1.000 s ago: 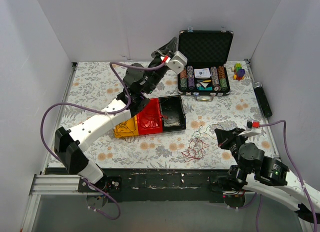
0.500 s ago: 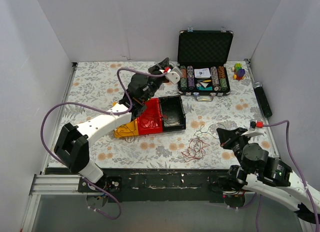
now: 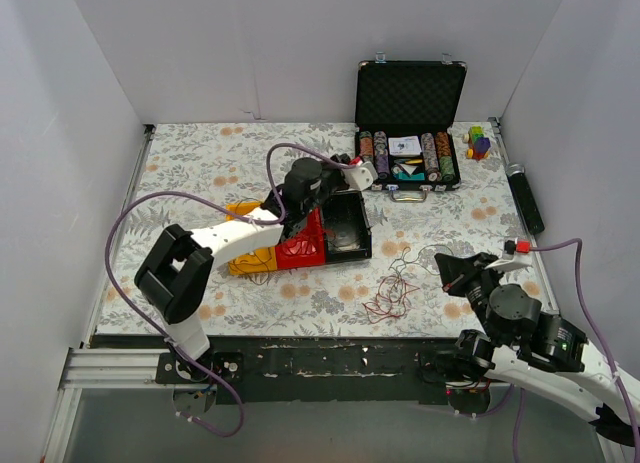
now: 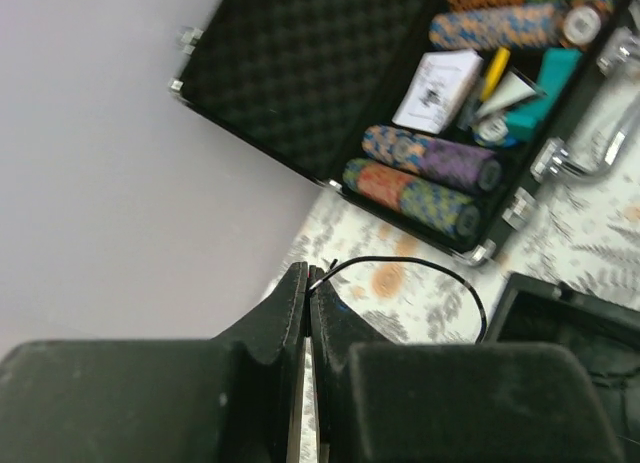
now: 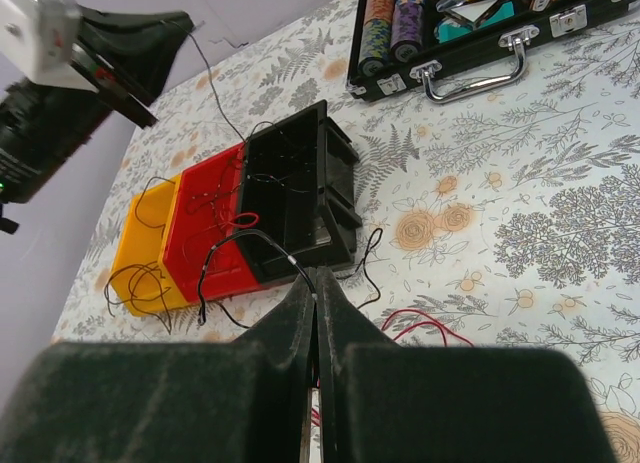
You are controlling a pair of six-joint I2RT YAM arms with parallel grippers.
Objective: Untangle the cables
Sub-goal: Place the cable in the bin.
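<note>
The cables, hair-thin strands of dark red, black and a pale colour, are lying in a loose tangle on the floral worktop, near its front edge and between the two arms. The left arm is reaching across a row of bins toward the back, while the right arm is pointing in from the front right corner. An open black case of poker chips is standing at the back of the worktop. Sitting side by side in the middle are a yellow bin, a red bin and a black bin. More thin wires are trailing in the yellow and red ones, as the right wrist view shows. The left gripper is hovering near the black bin's back edge, its jaws pressing together on a black wire that is curving down toward that bin. The right gripper is hanging near the tangle's right side. Its jaws are likewise closed tight, pinching a second black wire that is arching toward the red bin.
</note>
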